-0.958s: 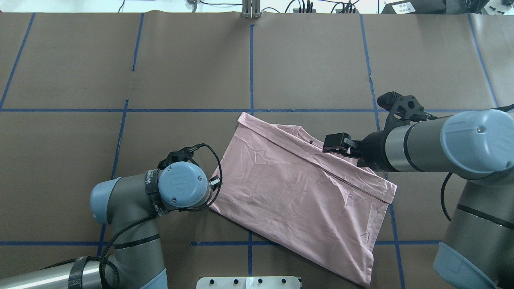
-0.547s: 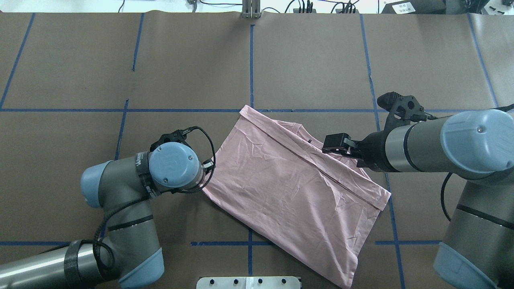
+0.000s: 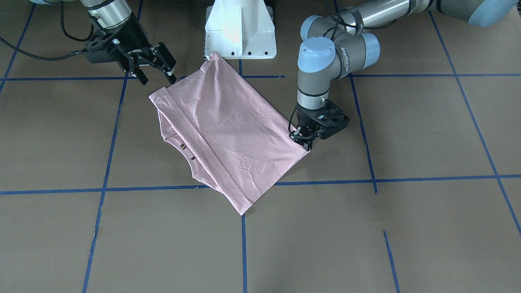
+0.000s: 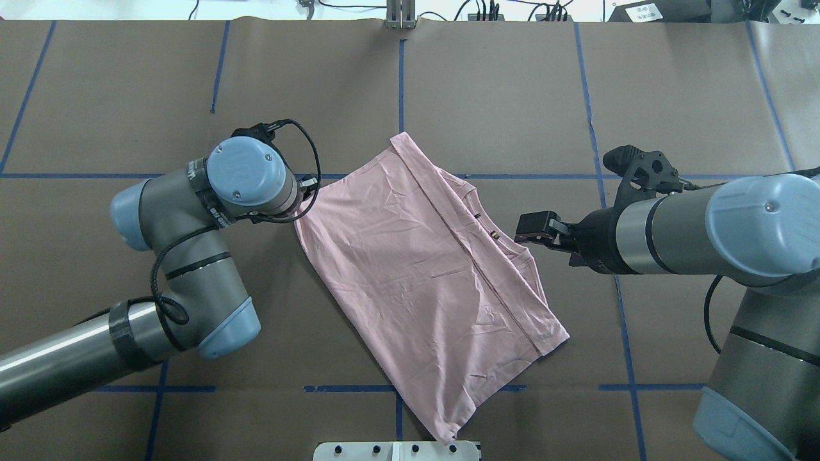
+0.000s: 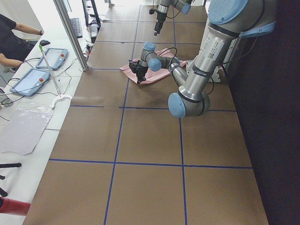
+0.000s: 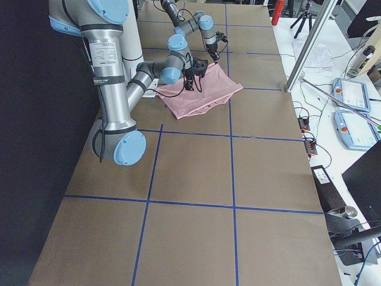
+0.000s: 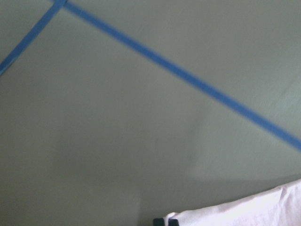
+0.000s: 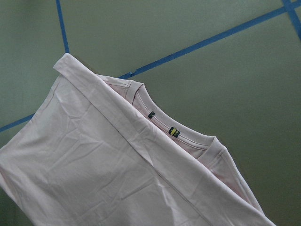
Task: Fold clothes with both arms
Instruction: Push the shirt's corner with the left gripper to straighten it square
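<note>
The pale pink T-shirt [image 4: 423, 282] lies folded and slanted on the brown table, plain side up; the drawing is hidden. Its collar with small tags [image 4: 488, 229] peeks out along the right fold. It also shows in the front view [image 3: 228, 130]. My left gripper [image 3: 303, 140] is shut on the shirt's left corner, low at the table; in the overhead view the wrist hides it. The left wrist view shows that corner [image 7: 244, 212]. My right gripper [image 3: 156, 78] is open and empty, above the table just off the shirt's collar-side edge [image 4: 530, 235]. The right wrist view shows the collar [image 8: 174, 132].
The white pedestal [image 3: 240, 32] stands at the robot's side, touching the shirt's near corner in the front view. Blue tape lines [image 4: 400, 96] cross the table. A metal plate [image 4: 397, 451] sits at the near edge. Operator tablets [image 5: 42, 70] lie beside the table.
My left gripper has pulled the shirt's corner left and away from the robot. The shirt has slid and turned with it, out from under the right gripper. The right arm has stayed still.
</note>
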Tool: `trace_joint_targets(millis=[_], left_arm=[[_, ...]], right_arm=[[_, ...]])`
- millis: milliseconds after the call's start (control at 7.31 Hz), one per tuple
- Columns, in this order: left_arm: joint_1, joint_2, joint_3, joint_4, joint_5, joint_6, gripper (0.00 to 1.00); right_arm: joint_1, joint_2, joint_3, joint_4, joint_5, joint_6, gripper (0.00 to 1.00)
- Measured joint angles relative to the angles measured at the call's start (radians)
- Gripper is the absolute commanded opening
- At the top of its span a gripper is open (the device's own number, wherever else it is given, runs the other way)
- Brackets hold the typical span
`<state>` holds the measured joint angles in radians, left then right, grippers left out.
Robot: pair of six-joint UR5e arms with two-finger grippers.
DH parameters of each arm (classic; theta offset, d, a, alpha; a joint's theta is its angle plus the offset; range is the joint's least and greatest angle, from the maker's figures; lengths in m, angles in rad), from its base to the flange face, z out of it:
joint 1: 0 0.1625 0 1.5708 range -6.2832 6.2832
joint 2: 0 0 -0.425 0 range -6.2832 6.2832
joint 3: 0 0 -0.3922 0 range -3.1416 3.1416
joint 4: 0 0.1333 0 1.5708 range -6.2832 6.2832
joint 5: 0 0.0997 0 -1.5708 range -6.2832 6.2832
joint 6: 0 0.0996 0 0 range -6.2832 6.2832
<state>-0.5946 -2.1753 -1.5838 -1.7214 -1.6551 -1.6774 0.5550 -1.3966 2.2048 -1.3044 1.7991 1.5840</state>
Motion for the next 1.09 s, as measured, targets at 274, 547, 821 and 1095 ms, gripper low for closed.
trace_joint_targets(millis=[274, 547, 821, 1095], left_arm=[[-0.059, -0.091, 0.136, -0.073, 0.000, 0.066, 0.00], [-0.108, -0.204, 0.314, -0.166, 0.007, 0.130, 0.00], [-0.139, -0.282, 0.478, -0.300, 0.050, 0.185, 0.00], [-0.146, -0.334, 0.606, -0.419, 0.098, 0.216, 0.00]], right_arm=[[0.000, -0.002, 0.001, 0.000, -0.002, 0.000, 1.00], [0.001, -0.002, 0.002, 0.001, -0.003, 0.001, 1.00], [0.001, -0.003, 0.004, 0.001, -0.003, 0.001, 1.00], [-0.001, -0.002, 0.005, 0.002, -0.004, 0.006, 1.00]])
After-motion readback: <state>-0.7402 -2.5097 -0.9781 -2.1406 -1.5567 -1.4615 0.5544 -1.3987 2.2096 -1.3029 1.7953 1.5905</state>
